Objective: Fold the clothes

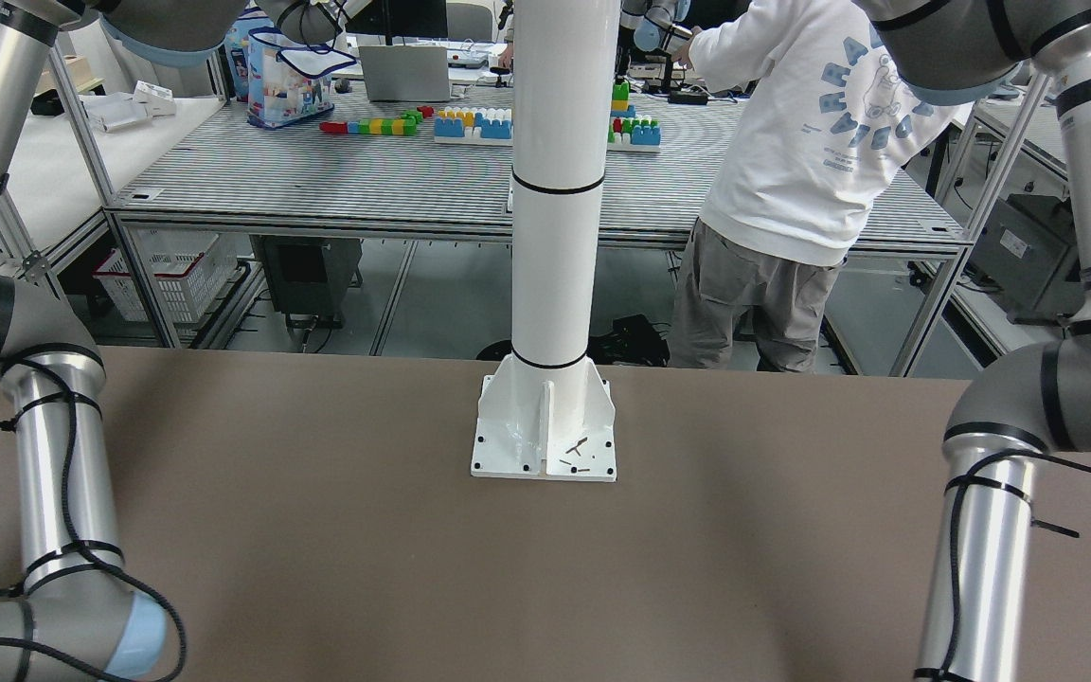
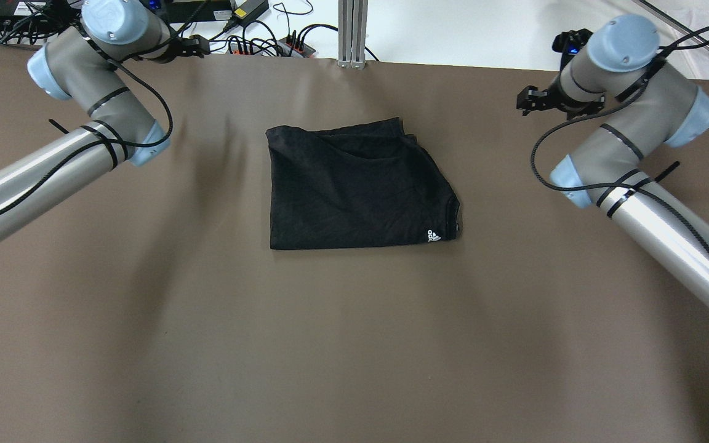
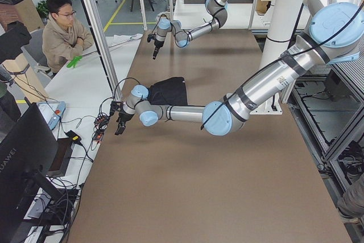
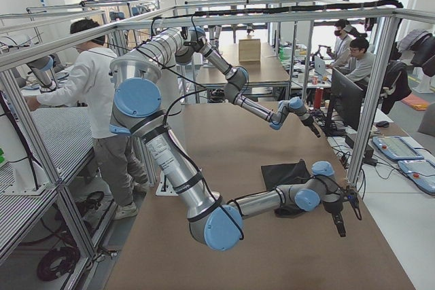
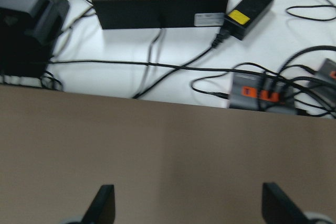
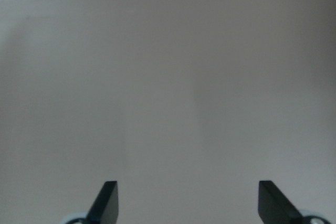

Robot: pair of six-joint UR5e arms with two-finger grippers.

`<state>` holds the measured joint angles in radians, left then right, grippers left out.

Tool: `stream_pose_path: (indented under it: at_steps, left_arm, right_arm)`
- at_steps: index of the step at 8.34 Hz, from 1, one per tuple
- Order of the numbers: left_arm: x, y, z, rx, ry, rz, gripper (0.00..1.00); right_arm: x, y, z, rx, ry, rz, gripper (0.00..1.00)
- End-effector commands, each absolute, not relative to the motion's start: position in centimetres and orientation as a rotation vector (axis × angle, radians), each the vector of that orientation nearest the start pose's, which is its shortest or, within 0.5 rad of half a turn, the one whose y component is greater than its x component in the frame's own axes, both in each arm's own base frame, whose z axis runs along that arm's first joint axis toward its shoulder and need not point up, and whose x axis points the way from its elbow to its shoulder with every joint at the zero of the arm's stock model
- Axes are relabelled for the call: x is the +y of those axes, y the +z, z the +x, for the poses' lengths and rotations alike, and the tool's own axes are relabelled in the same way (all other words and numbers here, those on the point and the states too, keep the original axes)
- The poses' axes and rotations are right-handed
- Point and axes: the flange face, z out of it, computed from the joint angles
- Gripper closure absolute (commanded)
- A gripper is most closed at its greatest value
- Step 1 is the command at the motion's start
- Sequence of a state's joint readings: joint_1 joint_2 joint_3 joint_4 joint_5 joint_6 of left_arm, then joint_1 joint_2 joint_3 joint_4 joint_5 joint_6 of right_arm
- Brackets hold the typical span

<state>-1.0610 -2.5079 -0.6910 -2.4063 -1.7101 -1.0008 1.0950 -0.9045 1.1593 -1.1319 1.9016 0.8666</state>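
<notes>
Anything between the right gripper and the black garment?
Nothing. In the overhead view, only bare table lies between the right gripper and the garment.

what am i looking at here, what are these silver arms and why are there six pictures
These are two robot arms at a brown table, set up to fold clothes. In the view from above and behind, the left arm comes in on the left and the right arm on the right. One picture faces the robot's white mounting post from across the table. Two look along the table from its ends, and two come from cameras on the wrists. Each arm ends in a two-finger end effector. The left end effector and the right end effector are both open and hold nothing. A black folded garment with a small white logo lies flat in the middle of the table, between the arms, and neither arm touches it.
</notes>
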Motion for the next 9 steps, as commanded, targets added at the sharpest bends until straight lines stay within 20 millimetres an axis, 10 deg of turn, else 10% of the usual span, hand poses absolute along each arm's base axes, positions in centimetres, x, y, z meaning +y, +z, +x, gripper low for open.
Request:
stream_pose_path:
  at_steps: [1,5,7,9]
  left_arm:
    - [-79.3,47.8,18.4,0.495,-0.124,0.652,0.00]
    - [-71.3,58.2,-0.9,0.391,0.087,0.675,0.00]
    - [-65.3,59.8,-6.1,0.355,0.170,0.714,0.00]
    - [-61.8,60.7,-6.6,0.354,0.167,0.716,0.00]
  right_arm:
    - [-72.6,51.7,-15.6,-0.507,0.024,0.379,0.06]
    - [-68.8,59.3,2.2,-0.347,-0.152,0.494,0.06]
    - [-62.7,60.4,4.5,-0.338,-0.147,0.516,0.06]
    - [-56.3,59.8,5.2,-0.333,-0.147,0.544,0.06]
